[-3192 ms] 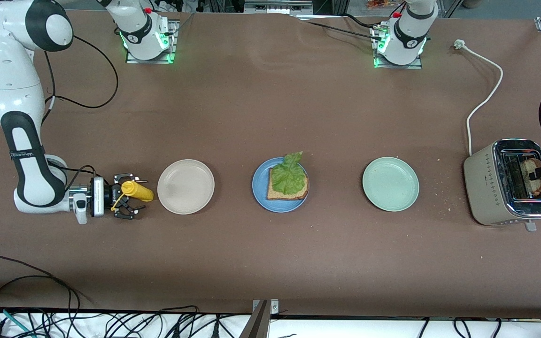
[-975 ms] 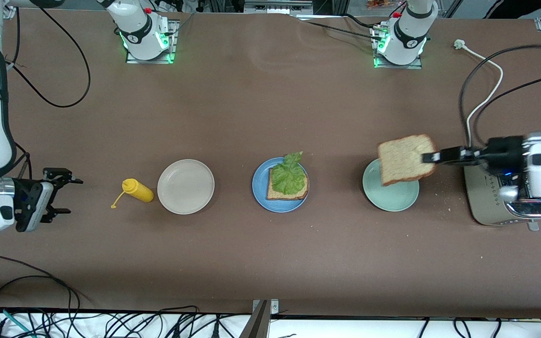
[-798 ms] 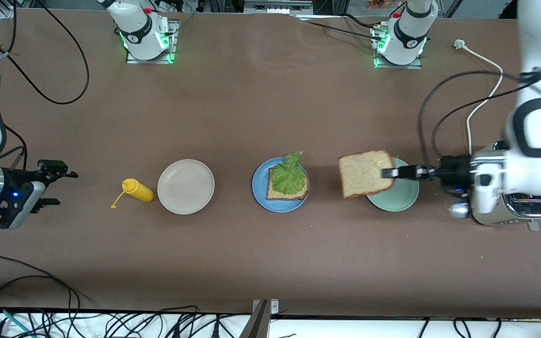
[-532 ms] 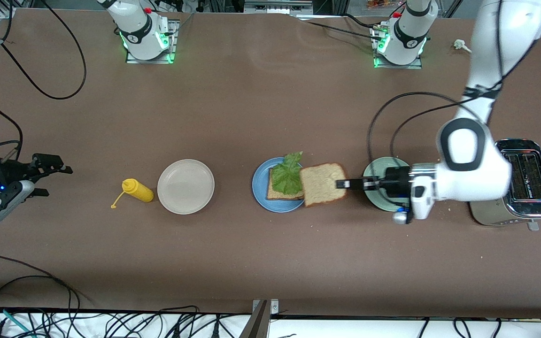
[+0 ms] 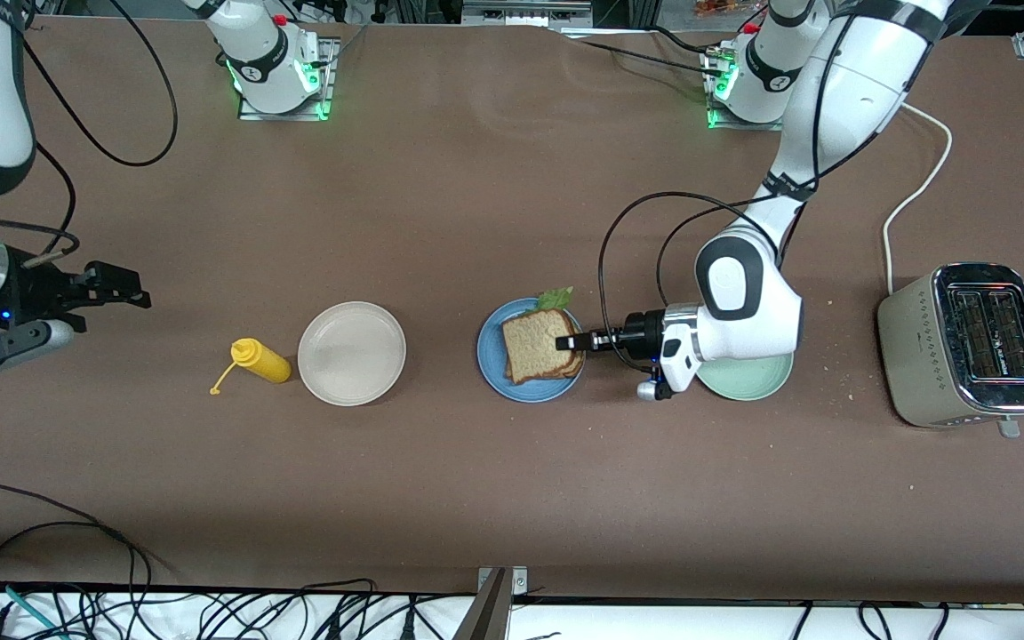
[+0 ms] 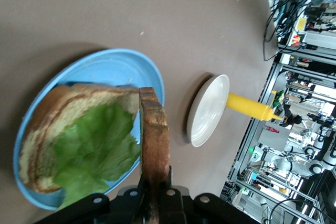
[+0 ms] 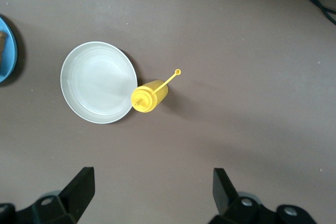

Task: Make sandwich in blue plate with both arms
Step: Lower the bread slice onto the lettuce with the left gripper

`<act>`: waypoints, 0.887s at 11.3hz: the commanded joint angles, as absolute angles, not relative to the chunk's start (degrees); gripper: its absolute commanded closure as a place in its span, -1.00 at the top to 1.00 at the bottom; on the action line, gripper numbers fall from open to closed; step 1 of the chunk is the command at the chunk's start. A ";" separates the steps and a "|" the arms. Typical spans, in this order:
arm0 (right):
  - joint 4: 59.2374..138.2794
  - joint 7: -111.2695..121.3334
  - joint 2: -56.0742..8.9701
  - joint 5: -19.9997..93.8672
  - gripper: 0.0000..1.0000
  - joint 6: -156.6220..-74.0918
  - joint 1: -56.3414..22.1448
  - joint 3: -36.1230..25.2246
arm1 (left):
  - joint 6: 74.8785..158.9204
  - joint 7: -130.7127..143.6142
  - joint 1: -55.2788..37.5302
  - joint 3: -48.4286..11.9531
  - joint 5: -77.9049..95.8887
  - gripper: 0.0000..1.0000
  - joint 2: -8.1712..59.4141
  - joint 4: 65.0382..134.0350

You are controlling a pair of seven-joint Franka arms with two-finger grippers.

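Note:
The blue plate (image 5: pixel 489 352) sits mid-table with a brown bread slice and a ruffled green lettuce leaf (image 5: pixel 555 298) on it. My left gripper (image 5: pixel 571 343) is shut on the crust edge of a second bread slice (image 5: pixel 539 343) and holds it flat just over the lettuce, covering most of it. The left wrist view shows this held slice (image 6: pixel 154 129) edge-on in my left gripper (image 6: pixel 155 184), beside the lettuce (image 6: pixel 94 150) and the lower slice (image 6: pixel 52 114) on the blue plate (image 6: pixel 113 61). My right gripper (image 5: pixel 103 307) (image 7: pixel 155 184) hangs open with nothing in it over the right arm's end of the table.
A beige-white plate (image 5: pixel 351 353) and a yellow squeeze bottle (image 5: pixel 260 361) stand between the blue plate and the right gripper. The pale green plate (image 5: pixel 748 380) lies partly under the left arm. A toaster (image 5: pixel 965 342) stands at the left arm's end, its cord running toward the bases.
The left arm carried the bread slice from the toaster, across the pale green plate, to above the lettuce. The right gripper let go of the yellow bottle and drew back toward its end.

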State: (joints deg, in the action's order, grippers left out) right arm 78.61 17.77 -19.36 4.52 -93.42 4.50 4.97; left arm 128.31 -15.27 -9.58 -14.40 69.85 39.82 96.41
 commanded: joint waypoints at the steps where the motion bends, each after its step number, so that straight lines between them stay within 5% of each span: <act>1: 87.16 8.47 -12.33 3.60 1.00 -95.18 2.73 4.48 | 128.94 -17.75 -11.33 -13.97 72.25 -0.58 38.49 99.58; 2: 88.58 6.09 -10.91 3.60 1.00 -95.88 1.25 4.13 | 128.94 -17.84 -11.69 -13.89 71.99 0.72 38.67 99.75; 3: 90.16 5.54 -9.25 3.69 1.00 -95.98 -0.51 2.22 | 128.94 -17.49 -11.52 -13.89 71.81 1.00 38.32 99.84; 10: 90.53 6.33 -7.74 4.31 1.00 -96.07 -5.89 -5.80 | 129.02 -9.43 -10.99 -11.69 57.09 1.00 36.83 99.67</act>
State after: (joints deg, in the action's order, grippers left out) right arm 88.56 6.58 -9.50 4.50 -94.95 -4.22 -4.10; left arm 128.54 -14.29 -10.88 -12.90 65.52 39.03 98.31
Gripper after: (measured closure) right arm 0.000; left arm 0.000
